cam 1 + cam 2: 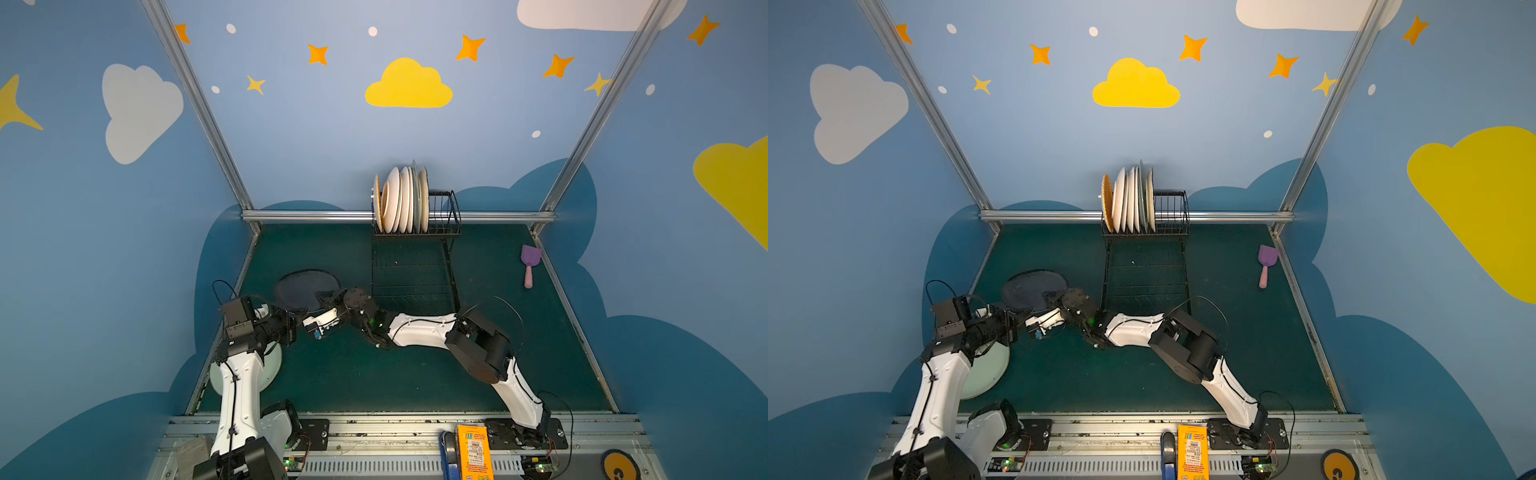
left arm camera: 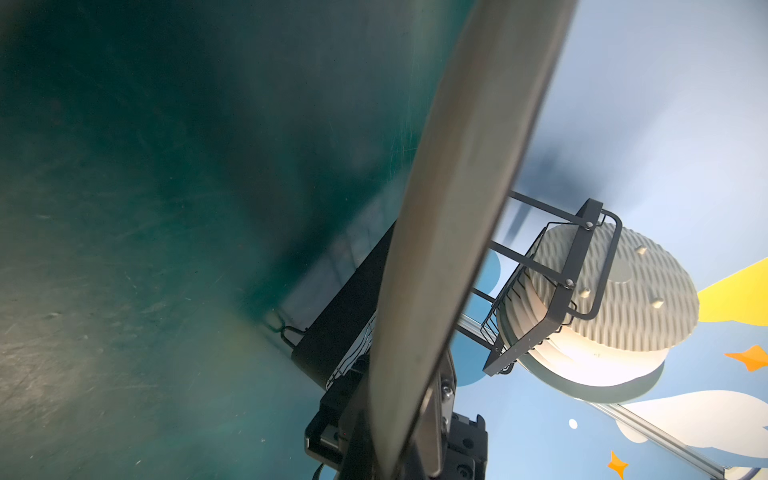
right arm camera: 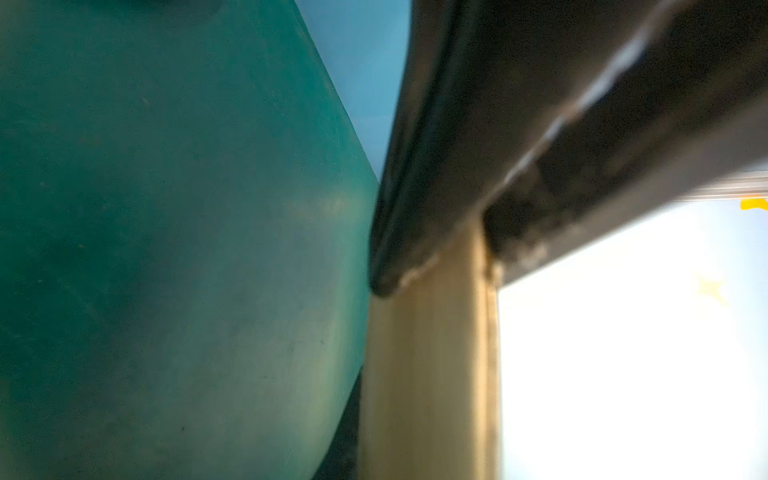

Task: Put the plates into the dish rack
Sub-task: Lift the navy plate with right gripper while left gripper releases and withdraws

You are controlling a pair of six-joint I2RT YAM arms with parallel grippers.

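One round navy plate (image 1: pixel 303 289) is seen left of the black wire dish rack (image 1: pixel 444 216). Its rim is pinched by the left gripper (image 1: pixel 298 315); the right gripper's state cannot be told.

Black wire dish rack (image 1: pixel 451 266) at the far edge of the surface (image 1: pixel 374 374), pale plates (image 1: pixel 392 199) on edge in its raised basket, orange-patterned plate (image 1: pixel 377 199) leftmost, navy plate (image 1: pixel 303 289) just left of its tray, mint plate (image 1: pixel 272 365) flat near left.
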